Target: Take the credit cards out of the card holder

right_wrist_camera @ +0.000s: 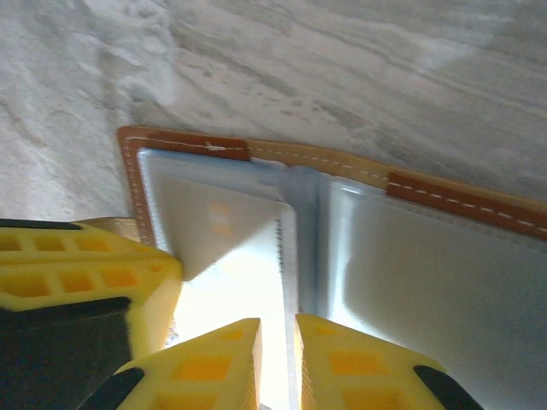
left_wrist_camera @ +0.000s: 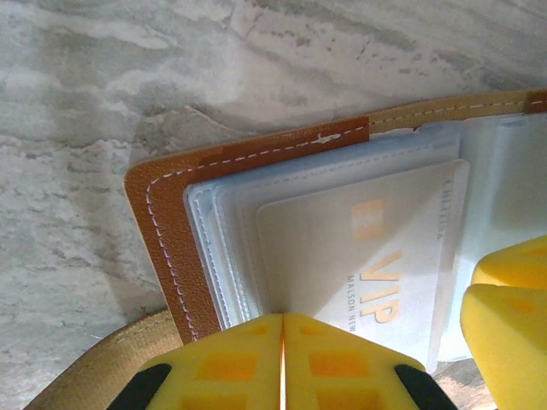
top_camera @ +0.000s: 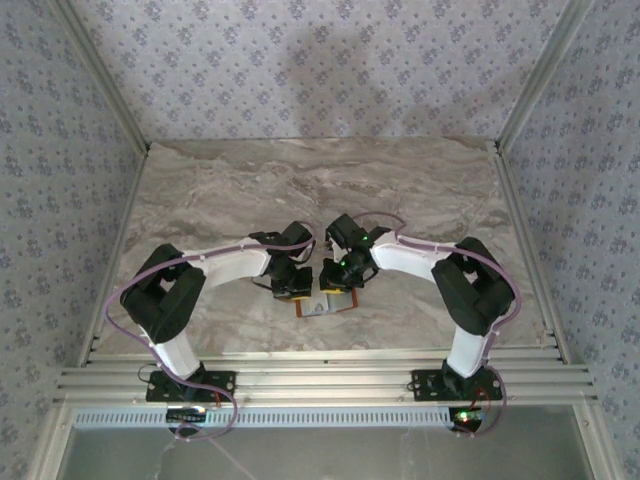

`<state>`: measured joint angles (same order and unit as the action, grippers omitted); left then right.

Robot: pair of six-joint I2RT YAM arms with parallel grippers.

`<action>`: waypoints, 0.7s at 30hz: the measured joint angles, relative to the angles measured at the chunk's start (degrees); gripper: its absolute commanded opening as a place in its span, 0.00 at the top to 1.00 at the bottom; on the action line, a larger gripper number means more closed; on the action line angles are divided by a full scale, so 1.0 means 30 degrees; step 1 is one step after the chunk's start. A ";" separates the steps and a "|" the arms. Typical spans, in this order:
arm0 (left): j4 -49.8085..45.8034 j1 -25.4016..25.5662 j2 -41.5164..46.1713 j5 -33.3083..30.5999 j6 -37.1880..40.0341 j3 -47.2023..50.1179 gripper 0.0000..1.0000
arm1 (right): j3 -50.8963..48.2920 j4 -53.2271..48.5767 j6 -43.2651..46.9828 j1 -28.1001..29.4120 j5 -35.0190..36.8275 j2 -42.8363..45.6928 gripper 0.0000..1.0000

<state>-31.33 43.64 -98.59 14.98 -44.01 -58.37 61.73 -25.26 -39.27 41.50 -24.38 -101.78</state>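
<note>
With my left fingers pressed together at the open card holder's near edge and my right fingers still parted above a pale card, a weak hold risked dragging the holder across the worktop.

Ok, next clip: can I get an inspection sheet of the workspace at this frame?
Surface: grey marbled table.
Job's things: brown card holder lying open mid-table; pale VIP credit card in its sleeve.
Clutter: nothing seen.
Tools: left tool shut at the holder's near edge; right tool part open over the sleeved card.
Cables: lilac cables run along both arms.
Surroundings: patterned walls; metal rails at the near edge.
</note>
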 measured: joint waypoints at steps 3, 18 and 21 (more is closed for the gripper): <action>0.0000 0.0000 0.0000 0.0000 0.0000 0.0000 0.90 | -0.0109 0.0342 -0.0073 0.0000 -0.0270 0.0000 0.82; -0.0058 0.0000 0.0000 -0.0007 0.0000 0.0000 0.90 | -0.0255 0.0714 -0.0124 0.0000 -0.0619 -0.0503 0.81; -0.0058 0.0000 0.0000 -0.0007 0.0000 0.0000 0.90 | -0.0321 0.0940 -0.0131 0.0000 -0.0816 -0.0510 0.81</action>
<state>-31.51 43.64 -98.59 14.96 -44.01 -58.37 60.77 -22.44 -39.66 41.50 -26.83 -103.31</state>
